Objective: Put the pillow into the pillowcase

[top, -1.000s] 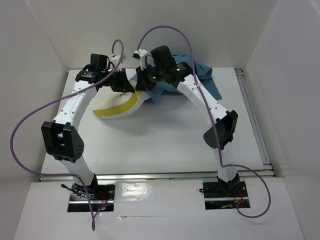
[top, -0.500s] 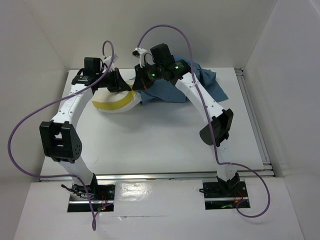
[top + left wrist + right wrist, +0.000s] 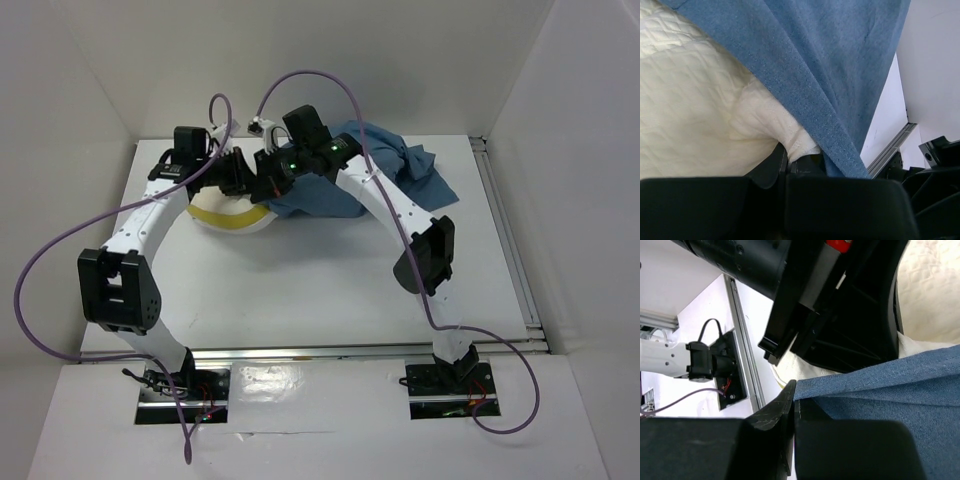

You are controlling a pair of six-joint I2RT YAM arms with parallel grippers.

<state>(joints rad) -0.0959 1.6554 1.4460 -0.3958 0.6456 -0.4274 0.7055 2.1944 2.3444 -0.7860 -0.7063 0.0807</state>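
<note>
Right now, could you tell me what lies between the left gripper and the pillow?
Nothing: the left wrist view shows the left gripper pinching the pillow directly.

From above, I see my left arm (image 3: pixel 140 222) and right arm (image 3: pixel 395 205) meet at the table's (image 3: pixel 330 280) far side, where the blue pillowcase (image 3: pixel 400 165) overlaps the cream pillow (image 3: pixel 235 218).

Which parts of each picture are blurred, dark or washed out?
Top external view: soft even light, pillow and pillowcase sharp. Left wrist view: cloth weave crisp, left gripper dark and blurred at the bottom. Right wrist view: right gripper blurred, pillow nearly washed out at upper right.
</note>
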